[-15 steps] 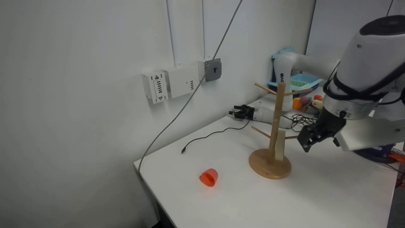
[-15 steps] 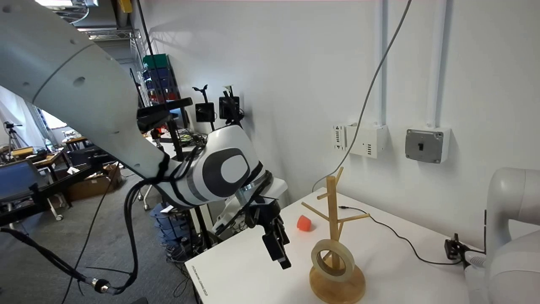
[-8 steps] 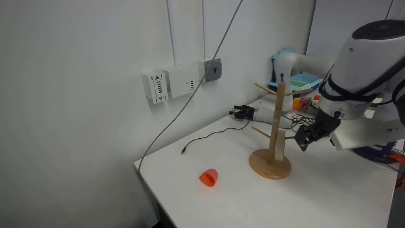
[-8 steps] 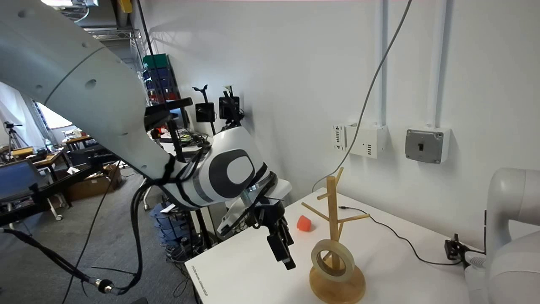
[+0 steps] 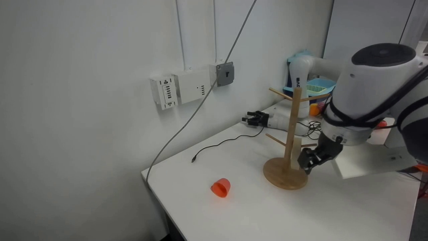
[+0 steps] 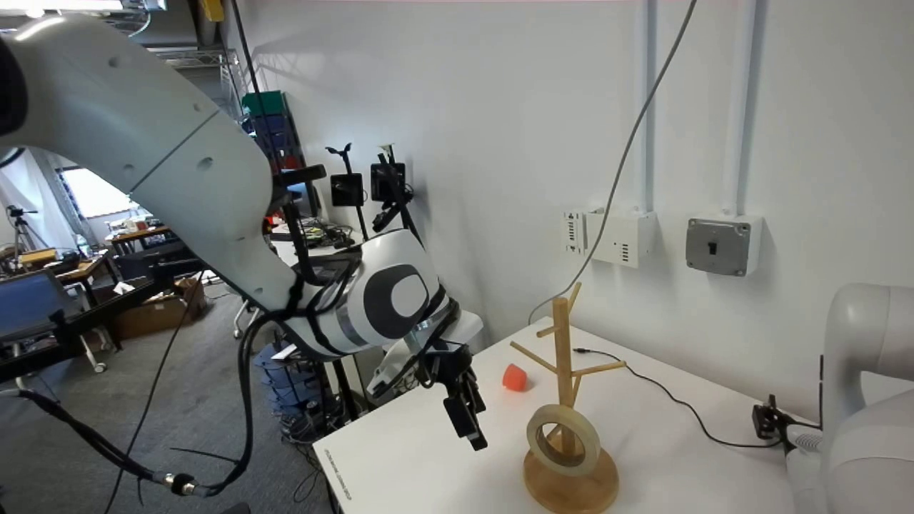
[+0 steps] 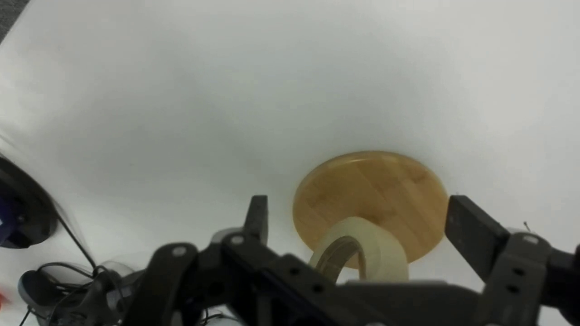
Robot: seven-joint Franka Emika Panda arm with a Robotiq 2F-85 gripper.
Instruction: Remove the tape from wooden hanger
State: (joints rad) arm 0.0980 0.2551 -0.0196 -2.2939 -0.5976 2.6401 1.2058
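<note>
The wooden hanger (image 5: 292, 130) stands upright on the white table, with pegs angled out from its pole. Around one of its lower pegs hangs the tape (image 6: 592, 442), a pale beige ring with the peg through its opening. My gripper (image 6: 468, 427) is left of the tape in that exterior view, with a gap between them. In an exterior view my gripper (image 5: 306, 163) overlaps the edge of the tape (image 5: 295, 152); contact cannot be told. The wrist view shows my gripper (image 7: 358, 199) wide open, nothing held; its body hides the lower part of the tape (image 7: 385, 256) over the round base (image 7: 371, 194).
An orange cup (image 5: 220, 187) lies on its side on the table. A black cable (image 5: 227, 144) runs near the wall. Farther back are another arm's black gripper (image 5: 257, 118) and a blue basket (image 5: 322, 85).
My arm has come lower, and in an exterior view my gripper has moved left, closer to the tape. The tape and the hanger have stayed where they were.
</note>
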